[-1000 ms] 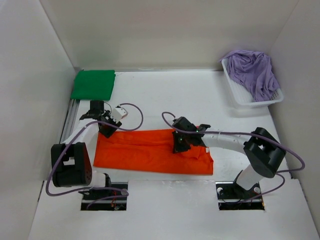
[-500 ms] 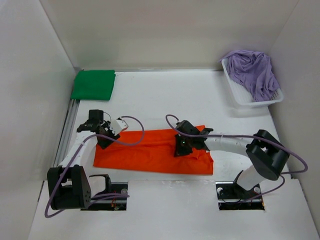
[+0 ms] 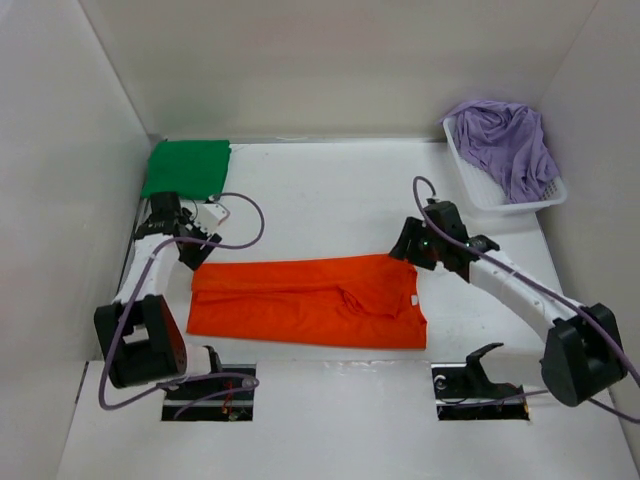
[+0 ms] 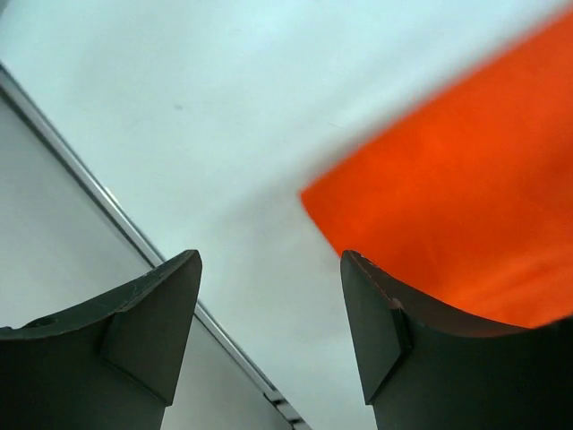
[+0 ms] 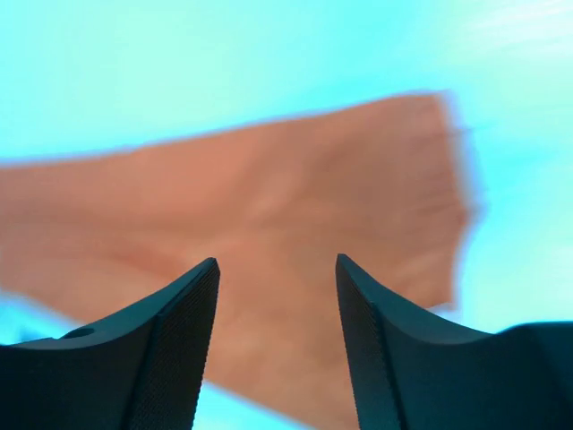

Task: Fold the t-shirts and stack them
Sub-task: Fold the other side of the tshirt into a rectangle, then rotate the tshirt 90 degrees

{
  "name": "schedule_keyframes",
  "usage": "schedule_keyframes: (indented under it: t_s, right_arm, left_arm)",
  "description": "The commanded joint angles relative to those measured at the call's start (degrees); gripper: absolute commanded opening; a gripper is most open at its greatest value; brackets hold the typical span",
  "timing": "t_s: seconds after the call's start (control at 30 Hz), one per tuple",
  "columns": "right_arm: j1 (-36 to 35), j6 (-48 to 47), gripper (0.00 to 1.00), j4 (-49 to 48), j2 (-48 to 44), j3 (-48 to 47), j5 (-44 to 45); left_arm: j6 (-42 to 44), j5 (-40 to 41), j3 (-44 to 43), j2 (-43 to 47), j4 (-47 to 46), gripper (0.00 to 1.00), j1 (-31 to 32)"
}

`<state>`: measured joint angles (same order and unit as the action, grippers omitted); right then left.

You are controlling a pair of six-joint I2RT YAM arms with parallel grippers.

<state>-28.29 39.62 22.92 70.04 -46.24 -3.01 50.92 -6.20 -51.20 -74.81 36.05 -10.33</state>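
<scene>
White table (image 3: 330, 190) is seen across the middle of the top view, walled in white on three sides; orange t-shirt (image 3: 300, 305) is laid flat on it at lower centre, folded into a long band running left to right, right end wider and creased; green t-shirt (image 3: 187, 168) is laid folded as a neat rectangle at the upper left corner of the surface, well apart from the orange t-shirt; white mesh basket (image 3: 478, 192) is set at upper right, close to the right wall; metal rail (image 3: 138, 235) is seen along the left edge, just below the green t-shirt
</scene>
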Motion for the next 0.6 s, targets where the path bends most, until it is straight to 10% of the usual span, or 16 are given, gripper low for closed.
schedule_keyframes:
  t_s: [0.0,0.27,0.43,0.57]
  right_arm:
    - [7.0,-6.4,0.61,2.4,4.6,-0.7,3.3]
    - [9.8,-10.3,0.63,1.5,17.8,-3.6,1.2]
    - [9.7,-11.3,0.35,2.1,20.7,-6.6,-1.3]
    - [11.5,-13.8,0.06,4.1,26.6,-13.9,-3.0]
  left_arm:
    - [-5.5,1.3,-1.8,-5.9,-5.7,0.63,-1.2]
    - [-6.4,3.6,1.8,-9.2,-8.2,0.65,2.3]
    - [-6.7,4.8,3.7,-12.3,-8.9,0.57,3.6]
    - [-8.2,5.9,1.9,-14.4,-9.4,0.32,4.8]
